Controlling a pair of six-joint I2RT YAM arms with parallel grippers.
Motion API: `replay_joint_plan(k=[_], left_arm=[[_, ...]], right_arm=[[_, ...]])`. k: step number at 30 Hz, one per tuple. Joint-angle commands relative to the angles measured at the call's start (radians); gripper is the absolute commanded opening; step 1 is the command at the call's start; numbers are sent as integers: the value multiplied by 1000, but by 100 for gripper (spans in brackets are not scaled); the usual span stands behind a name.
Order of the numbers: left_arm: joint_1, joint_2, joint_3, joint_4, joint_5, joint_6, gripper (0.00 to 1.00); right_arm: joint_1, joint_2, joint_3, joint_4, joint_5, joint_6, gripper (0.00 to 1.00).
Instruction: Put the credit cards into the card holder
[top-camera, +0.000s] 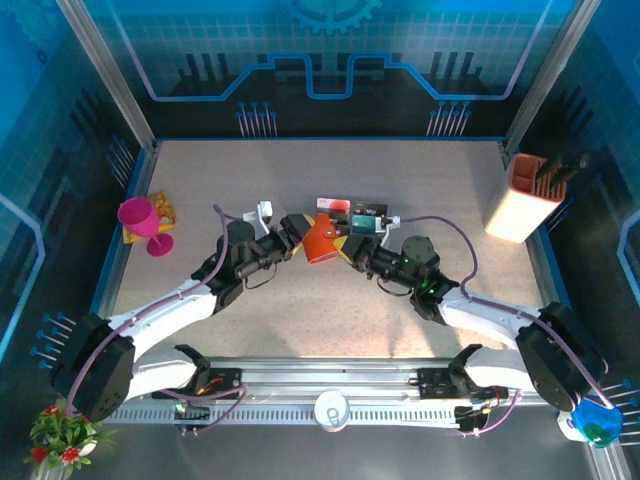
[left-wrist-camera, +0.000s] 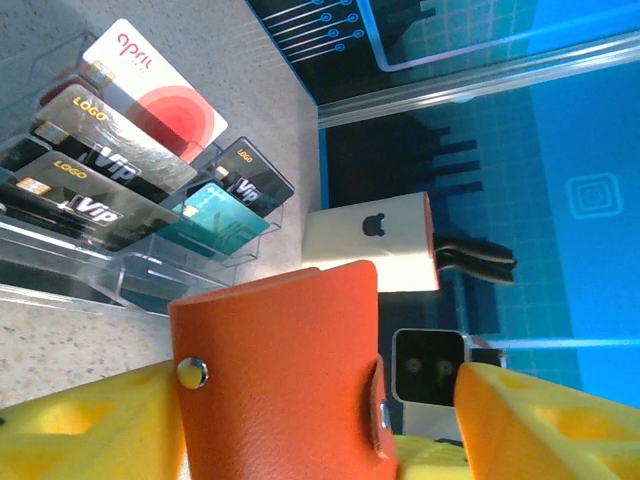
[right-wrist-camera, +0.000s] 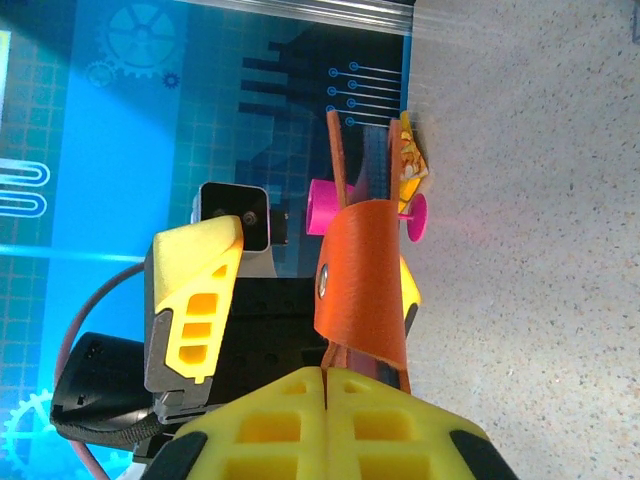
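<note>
I read the right gripper as closed, pinching one edge of the orange wallet. The wallet sits between both grippers. The left gripper straddles the wallet with jaws apart: one finger touches its snap side, the other stands clear. Just beyond the wallet, the cards lean in a clear tray.

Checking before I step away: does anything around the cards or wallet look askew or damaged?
Nothing stands out. The cards stand orderly in the tray; the wallet, pinched in the right gripper, looks undamaged.
</note>
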Motion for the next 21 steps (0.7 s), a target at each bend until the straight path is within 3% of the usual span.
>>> replay_joint_plan(k=[1,8,16,17,21], left_arm=[[4,10,-25,65,26,-12,64],[0,7,-55,105,15,-27,47],[-2,9,-57,112,9,-19,15],[-3,8,-59,112,7,-14,12],[-1,1,-61,81,3,60,0]], right_arm=[[17,24,24,99,17,28,0],[24,62,9,159,28,52,0],[29,74,2,154,29,56,0],[28,72,1,143,25,51,3],[0,5,2,-32,4,-30,34]])
